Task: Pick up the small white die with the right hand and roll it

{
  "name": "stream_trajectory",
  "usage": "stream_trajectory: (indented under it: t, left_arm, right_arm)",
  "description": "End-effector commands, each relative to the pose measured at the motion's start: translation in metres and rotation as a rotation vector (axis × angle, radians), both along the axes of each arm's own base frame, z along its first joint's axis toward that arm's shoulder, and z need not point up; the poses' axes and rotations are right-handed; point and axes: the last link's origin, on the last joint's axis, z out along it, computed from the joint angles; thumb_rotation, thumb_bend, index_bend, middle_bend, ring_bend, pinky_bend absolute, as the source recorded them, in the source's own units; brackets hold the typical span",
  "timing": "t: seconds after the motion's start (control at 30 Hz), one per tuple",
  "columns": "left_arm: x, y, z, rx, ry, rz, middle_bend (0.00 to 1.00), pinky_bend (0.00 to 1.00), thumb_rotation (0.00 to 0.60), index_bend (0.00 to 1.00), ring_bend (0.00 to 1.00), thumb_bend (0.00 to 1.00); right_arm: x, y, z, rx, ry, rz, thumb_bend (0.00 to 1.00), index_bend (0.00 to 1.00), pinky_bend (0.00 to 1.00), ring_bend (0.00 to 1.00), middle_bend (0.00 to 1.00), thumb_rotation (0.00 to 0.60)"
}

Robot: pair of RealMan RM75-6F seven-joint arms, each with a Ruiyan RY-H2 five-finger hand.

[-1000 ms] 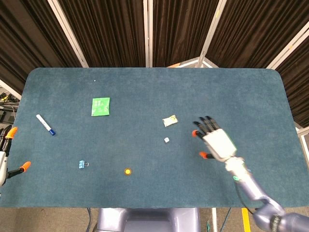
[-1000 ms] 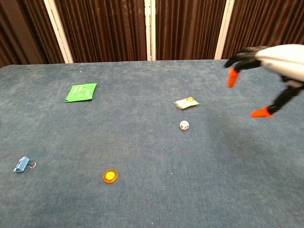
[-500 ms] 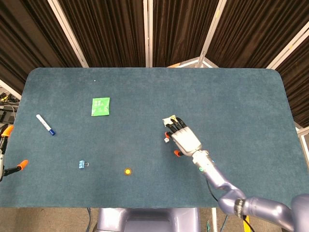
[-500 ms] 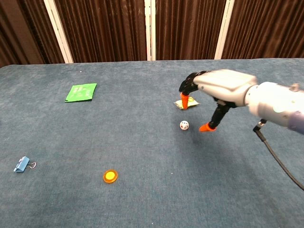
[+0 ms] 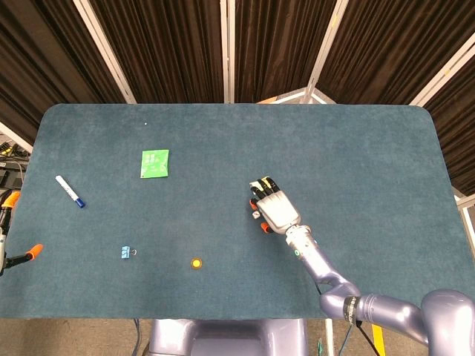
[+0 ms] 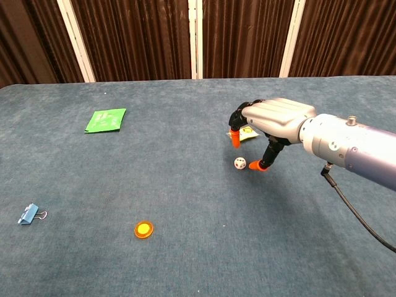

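The small white die lies on the blue table, just right of centre; in the head view it shows as a white speck at the left edge of my right hand. My right hand hovers over it, palm down, fingers apart. An orange fingertip hangs above and left of the die, and the orange thumb tip sits close on its right. The die is not held. Only part of my left hand shows at the left edge of the head view.
A small yellow-and-white packet lies behind the right hand, partly hidden. An orange disc, a blue binder clip, a green packet and a white marker lie further left.
My right hand has swept in from the right side of the table and lowered over the die; its thumb tip now sits closer to the die. The die has not moved.
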Motion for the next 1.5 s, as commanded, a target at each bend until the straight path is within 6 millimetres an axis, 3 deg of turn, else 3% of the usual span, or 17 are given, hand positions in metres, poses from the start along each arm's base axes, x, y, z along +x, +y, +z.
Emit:
stream_trajectory:
  t: [0.03, 0.8, 1.13, 1.3, 1.5]
  left_arm:
    - [0.000, 0.000, 0.000, -0.002, 0.000, 0.002, 0.00, 0.00, 0.600, 0.00, 0.00, 0.00]
    - [-0.002, 0.004, -0.001, -0.006, -0.003, 0.009, 0.00, 0.00, 0.600, 0.00, 0.00, 0.00]
    - [-0.002, 0.004, -0.001, -0.006, -0.007, 0.009, 0.00, 0.00, 0.600, 0.00, 0.00, 0.00]
    - [-0.002, 0.003, 0.000, -0.004, -0.008, 0.008, 0.00, 0.00, 0.600, 0.00, 0.00, 0.00]
    - [-0.001, 0.003, 0.000, -0.001, -0.008, 0.001, 0.00, 0.00, 0.600, 0.00, 0.00, 0.00]
  right_arm:
    - [0.000, -0.001, -0.004, 0.008, 0.007, -0.007, 0.17, 0.43, 0.00, 0.00, 0.16, 0.600]
    - [-0.003, -0.010, -0.026, 0.005, 0.040, -0.035, 0.21, 0.49, 0.00, 0.00, 0.17, 0.600]
    - [-0.003, -0.008, -0.030, 0.010, 0.035, -0.036, 0.37, 0.58, 0.00, 0.00, 0.22, 0.600]
    - [0.007, -0.005, -0.017, -0.020, 0.008, 0.003, 0.38, 0.58, 0.00, 0.00, 0.22, 0.600]
    - [0.026, 0.000, 0.020, -0.096, -0.021, 0.066, 0.38, 0.58, 0.00, 0.00, 0.22, 0.600]
